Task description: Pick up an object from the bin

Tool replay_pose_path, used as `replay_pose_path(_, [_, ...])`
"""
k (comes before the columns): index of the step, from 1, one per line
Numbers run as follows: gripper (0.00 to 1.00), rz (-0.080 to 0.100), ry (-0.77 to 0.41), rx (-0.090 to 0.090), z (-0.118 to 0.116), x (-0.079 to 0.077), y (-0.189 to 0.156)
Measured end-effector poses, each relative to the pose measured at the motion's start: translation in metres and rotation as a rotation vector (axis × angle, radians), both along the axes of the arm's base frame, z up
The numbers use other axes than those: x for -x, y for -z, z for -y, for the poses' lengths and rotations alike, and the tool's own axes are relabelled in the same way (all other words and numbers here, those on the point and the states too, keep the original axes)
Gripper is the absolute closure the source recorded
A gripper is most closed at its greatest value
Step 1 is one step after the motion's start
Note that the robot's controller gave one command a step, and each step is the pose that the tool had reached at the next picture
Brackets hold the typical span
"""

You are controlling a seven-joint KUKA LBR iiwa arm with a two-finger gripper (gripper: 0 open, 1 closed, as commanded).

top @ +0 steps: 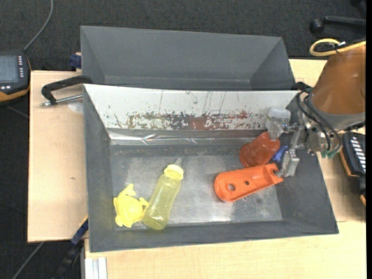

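A robot arm (342, 89) reaches low into a grey bin (174, 57). Whether its jaws are open or closed cannot be told. A flat orange handle with holes (247, 183) lies just left of and below them. Its near end seems to touch them, so it is probably the target. A reddish plastic piece (258, 150) sits just left. A yellow bottle (163, 199) and a yellow toy (129, 207) lie far left, out of the way.

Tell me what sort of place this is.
Likely a robot bin-picking lab cell: grey metal bin, gripper at its right side, loose items such as a yellow bottle and an orange flat piece.
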State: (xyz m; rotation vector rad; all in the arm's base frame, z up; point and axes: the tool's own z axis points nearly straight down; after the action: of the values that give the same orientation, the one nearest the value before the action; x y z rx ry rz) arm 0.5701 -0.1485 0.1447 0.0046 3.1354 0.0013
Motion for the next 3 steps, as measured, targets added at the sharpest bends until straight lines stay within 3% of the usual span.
replay_pose_path(2, [0.00, 0.001, -0.004, 0.002, 0.000, 0.000, -0.003])
replay_pose_path(3, [1.00, 0.009, -0.258, 0.003, -0.043, -0.031, 0.003])
